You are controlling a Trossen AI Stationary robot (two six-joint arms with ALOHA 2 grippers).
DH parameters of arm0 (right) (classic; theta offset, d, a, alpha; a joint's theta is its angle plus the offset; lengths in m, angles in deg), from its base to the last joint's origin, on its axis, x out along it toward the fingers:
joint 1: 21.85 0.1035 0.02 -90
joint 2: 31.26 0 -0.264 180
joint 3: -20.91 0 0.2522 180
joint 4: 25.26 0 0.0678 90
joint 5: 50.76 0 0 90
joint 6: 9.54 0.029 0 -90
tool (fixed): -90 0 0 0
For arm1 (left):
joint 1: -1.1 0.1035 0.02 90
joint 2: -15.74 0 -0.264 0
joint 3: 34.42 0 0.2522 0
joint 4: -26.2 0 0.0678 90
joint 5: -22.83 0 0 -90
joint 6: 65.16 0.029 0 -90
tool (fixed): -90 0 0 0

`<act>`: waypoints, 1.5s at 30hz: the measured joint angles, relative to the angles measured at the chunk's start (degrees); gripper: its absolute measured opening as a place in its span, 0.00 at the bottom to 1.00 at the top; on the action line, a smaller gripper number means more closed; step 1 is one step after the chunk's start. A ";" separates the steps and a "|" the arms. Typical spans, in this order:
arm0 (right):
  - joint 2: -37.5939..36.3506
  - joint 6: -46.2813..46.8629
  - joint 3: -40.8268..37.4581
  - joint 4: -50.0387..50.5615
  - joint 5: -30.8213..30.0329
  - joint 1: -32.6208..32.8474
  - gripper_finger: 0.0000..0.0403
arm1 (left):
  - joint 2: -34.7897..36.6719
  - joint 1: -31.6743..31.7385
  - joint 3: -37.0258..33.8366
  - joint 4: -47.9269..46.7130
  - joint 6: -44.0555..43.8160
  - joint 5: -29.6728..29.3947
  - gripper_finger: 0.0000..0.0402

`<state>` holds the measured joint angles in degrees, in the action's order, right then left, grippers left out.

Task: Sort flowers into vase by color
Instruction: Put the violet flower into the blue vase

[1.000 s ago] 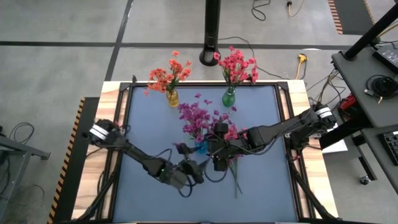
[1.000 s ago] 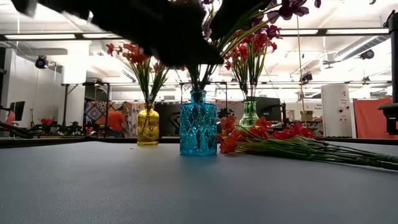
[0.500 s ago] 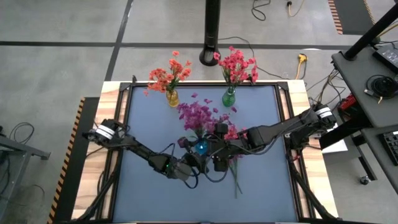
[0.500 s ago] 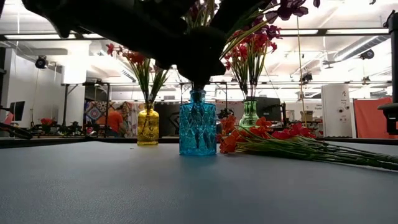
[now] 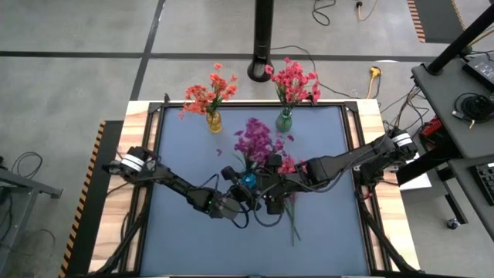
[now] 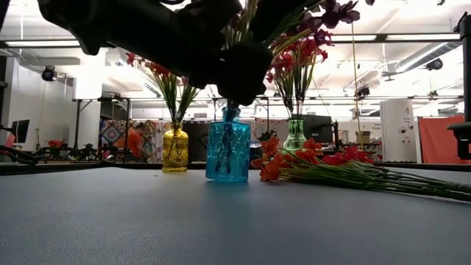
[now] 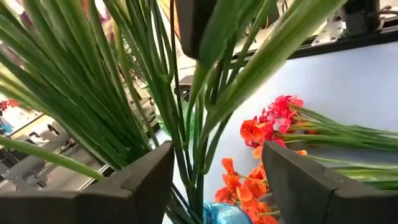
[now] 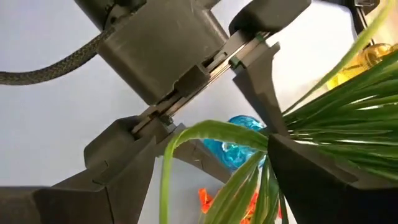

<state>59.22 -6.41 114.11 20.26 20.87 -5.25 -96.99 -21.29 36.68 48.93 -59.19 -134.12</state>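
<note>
A blue vase (image 6: 227, 151) stands tilted mid-table, with purple flowers (image 5: 258, 143) in it. My left gripper (image 7: 217, 180) is level at the vase's mouth (image 7: 219, 214), open, one finger on each side of the green stems (image 7: 189, 149). My right gripper (image 8: 211, 180) reaches in from the right, higher on the same stems (image 8: 323, 112), and is open wide, with only a few leaves between its fingers. Loose orange and red flowers (image 6: 309, 160) lie on the mat right of the vase. My left gripper comes in level from the near left, just above the vase's mouth. One finger (image 7: 140, 183) lies against the bundle of stems (image 7: 181, 158); the other stands apart from it. My right gripper: I cannot tell whether a finger touches the stems.
A yellow vase (image 5: 214, 120) with orange flowers and a green vase (image 5: 284, 120) with red-pink flowers stand along the far edge. The loose sprigs' stems (image 5: 292, 220) run toward the near edge. The mat's left and near parts (image 5: 185, 239) hold nothing but the left arm.
My left gripper has moved toward the far edge and up to the blue vase's neck. The vase has tipped and its base has slid a little. The purple bunch has swung toward the table's right.
</note>
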 joint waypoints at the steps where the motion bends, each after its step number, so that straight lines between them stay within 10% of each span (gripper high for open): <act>1: 0.00 -0.08 0.00 -0.23 0.00 -0.02 0.75 | -0.10 0.00 0.00 -0.02 -0.63 -0.02 0.55; 45: -0.81 0.32 0.00 -1.01 0.97 -0.09 0.75 | -1.42 -1.18 -0.13 -1.46 -11.08 -4.68 0.09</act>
<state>58.41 -6.09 114.11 19.25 21.84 -5.34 -98.41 -22.47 36.55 47.47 -70.27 -138.80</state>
